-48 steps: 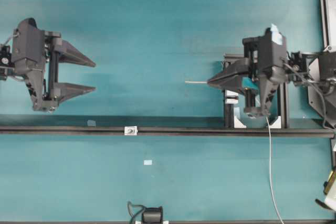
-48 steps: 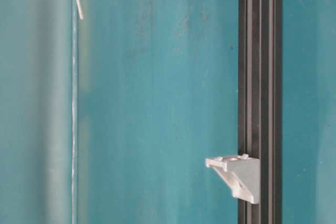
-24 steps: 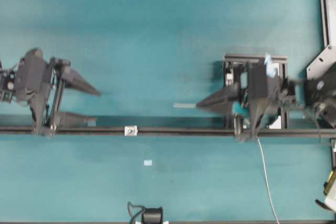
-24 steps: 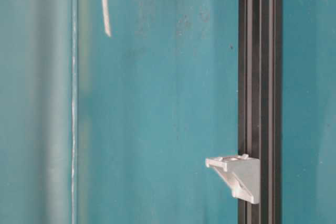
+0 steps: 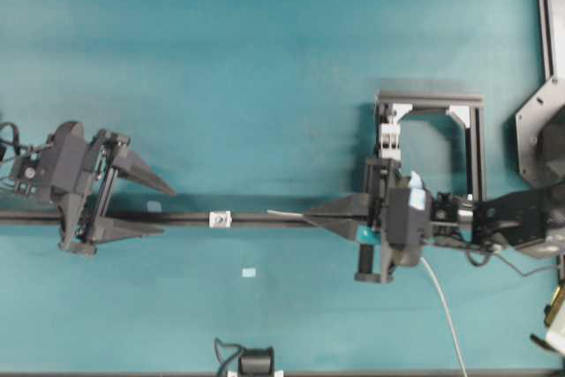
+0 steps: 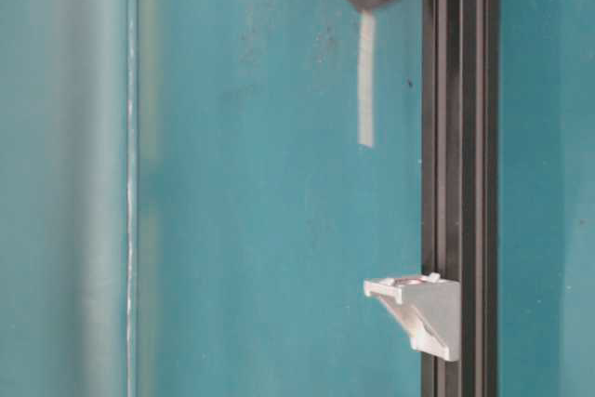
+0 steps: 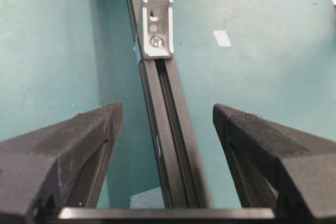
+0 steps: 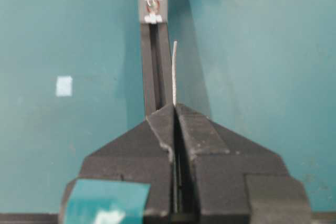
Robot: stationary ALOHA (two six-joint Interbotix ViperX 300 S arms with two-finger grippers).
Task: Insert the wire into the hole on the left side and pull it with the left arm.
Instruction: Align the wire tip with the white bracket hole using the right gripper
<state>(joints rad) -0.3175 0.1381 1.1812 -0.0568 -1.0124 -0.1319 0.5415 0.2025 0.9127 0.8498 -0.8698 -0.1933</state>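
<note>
My right gripper (image 5: 307, 215) is shut on the wire (image 5: 284, 214), just right of the middle and over the black rail (image 5: 190, 218). A short stub of wire (image 8: 174, 72) sticks out of the tips towards the small white block (image 8: 152, 3) with the hole (image 8: 151, 5), and stops short of it. The rest of the wire (image 5: 441, 306) trails behind the wrist to the front edge. In the table-level view the wire (image 6: 366, 81) hangs above the white block (image 6: 418, 309). The left gripper (image 5: 168, 210) is open, with a finger on each side of the rail, left of the block (image 5: 220, 219). Its wrist view shows the block (image 7: 156, 24) ahead.
A black frame (image 5: 430, 99) with a taller white clamp (image 5: 389, 140) stands behind the right gripper. A small black device (image 5: 256, 362) sits at the front edge. A pale tape patch (image 5: 248, 273) lies on the teal table. A grey metal plate (image 5: 538, 125) is at the far right.
The right gripper has carried the wire forward and left, from beside the frame to over the rail. The left gripper has come forward and now straddles the rail, still open.
</note>
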